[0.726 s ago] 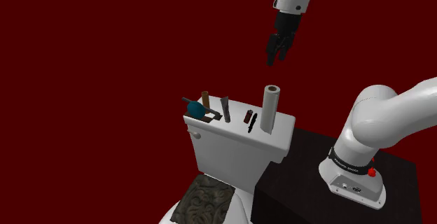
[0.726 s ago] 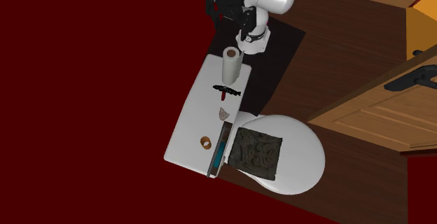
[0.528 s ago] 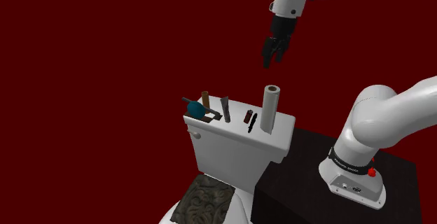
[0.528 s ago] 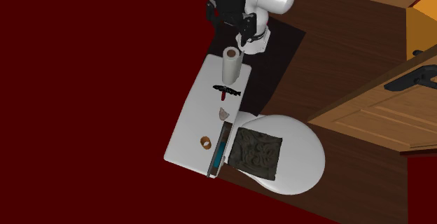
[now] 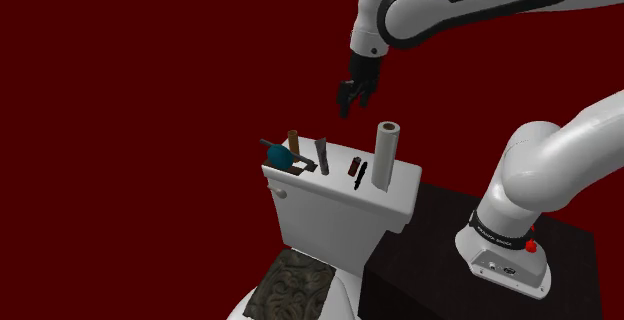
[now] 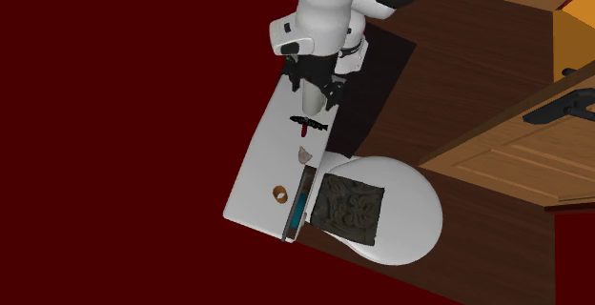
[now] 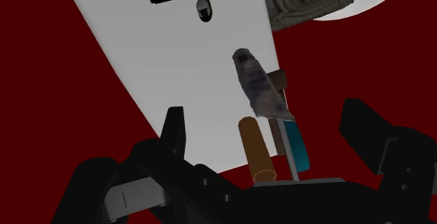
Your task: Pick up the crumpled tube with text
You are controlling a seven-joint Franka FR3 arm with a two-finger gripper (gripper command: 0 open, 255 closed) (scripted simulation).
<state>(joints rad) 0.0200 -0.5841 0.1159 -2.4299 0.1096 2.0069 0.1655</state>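
Note:
The crumpled tube (image 5: 321,153) is grey with faint print and stands on the white toilet tank lid (image 5: 335,190), between a brown cylinder (image 5: 293,138) and a small dark red stick (image 5: 354,164). In the second exterior view the crumpled tube (image 6: 306,155) shows near the lid's toilet-side edge. My gripper (image 5: 347,98) hangs open well above the lid, between the tube and the paper roll (image 5: 386,153). In the wrist view the tube (image 7: 258,84) lies ahead of the open gripper (image 7: 266,116), untouched, with the brown cylinder (image 7: 255,150) and a teal brush (image 7: 298,145) closer to the fingers.
A black comb-like item (image 6: 308,121) and the red stick (image 6: 303,132) lie on the lid near the tall paper roll. A patterned cover (image 6: 349,208) lies on the toilet seat. My stand (image 5: 470,268) is at the shoulder view's lower right. A wooden door stands beyond the toilet.
The arm has swung to the shoulder view's left and come lower. The gripper now hangs over the tank lid, past the paper roll. Nothing on the lid has moved.

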